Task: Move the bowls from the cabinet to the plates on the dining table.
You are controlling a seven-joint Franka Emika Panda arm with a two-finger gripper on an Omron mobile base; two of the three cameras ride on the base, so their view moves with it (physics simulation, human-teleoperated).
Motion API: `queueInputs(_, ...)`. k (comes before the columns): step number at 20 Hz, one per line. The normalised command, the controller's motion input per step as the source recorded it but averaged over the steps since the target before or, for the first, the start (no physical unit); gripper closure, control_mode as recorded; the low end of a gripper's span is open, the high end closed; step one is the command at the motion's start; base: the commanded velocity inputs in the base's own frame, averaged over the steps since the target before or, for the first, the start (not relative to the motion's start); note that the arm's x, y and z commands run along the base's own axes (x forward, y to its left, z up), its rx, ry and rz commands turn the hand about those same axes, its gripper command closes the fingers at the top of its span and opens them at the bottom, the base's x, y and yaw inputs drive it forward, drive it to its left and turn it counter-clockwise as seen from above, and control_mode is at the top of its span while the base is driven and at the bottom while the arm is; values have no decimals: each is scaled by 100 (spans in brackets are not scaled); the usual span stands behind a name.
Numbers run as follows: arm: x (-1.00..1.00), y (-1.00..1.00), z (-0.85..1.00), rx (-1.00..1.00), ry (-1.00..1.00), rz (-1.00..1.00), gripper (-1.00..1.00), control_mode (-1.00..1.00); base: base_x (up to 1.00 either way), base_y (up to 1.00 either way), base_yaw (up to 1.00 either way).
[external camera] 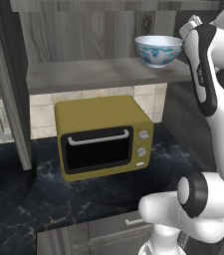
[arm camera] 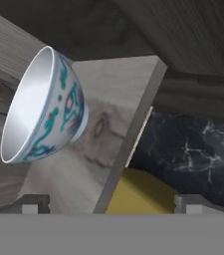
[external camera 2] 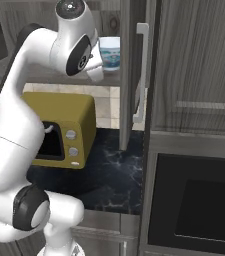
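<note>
White deep bowl with blue pattern and white inside (external camera: 158, 50) stands upright on the grey wood-grain shelf (external camera: 98, 73) of the open dark wood-grain wall cabinet (external camera: 73, 25), at the shelf's right end, near the front edge. In the right base view the same bowl (external camera 2: 109, 54) sits just left of the open cabinet door with long silver bar handle (external camera 2: 141, 70), partly hidden by the arm.

The hand view is rolled: bowl (arm camera: 44, 107) appears on its side, rim to the left, resting on the shelf board (arm camera: 113, 124). The two grey finger tips of the gripper (arm camera: 113, 203) stand wide apart at the bottom, as far open as they go, nothing between them, bowl not touched, still ahead of the tips.

White arm with dark joints (external camera: 208, 99) reaches up to shelf level right beside the bowl.

Below the shelf: mustard-yellow toaster oven with black door, silver handle and two knobs (external camera: 103, 137) on the black white-veined marble counter (external camera: 29, 199), against a beige tiled wall (external camera: 44, 112). On the far right, a dark built-in oven window (external camera 2: 204, 205) in a tall grey unit.
</note>
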Motion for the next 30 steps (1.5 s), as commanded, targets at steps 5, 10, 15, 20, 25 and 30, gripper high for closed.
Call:
queueInputs(5,51,-3,0,6,0,0,-100,-100,0,0,0)
queueInputs(10,53,0,-1,1,-1,0,-100,-100,0,0,0)
queueInputs(15,74,0,0,3,0,0,-100,-100,0,0,0)
queueInputs(20,74,0,0,2,0,0,-100,-100,0,0,0)
queueInputs(25,64,-4,0,5,2,0,-100,-100,0,0,0)
queueInputs(30,9,0,0,5,4,0,-100,-100,0,0,0)
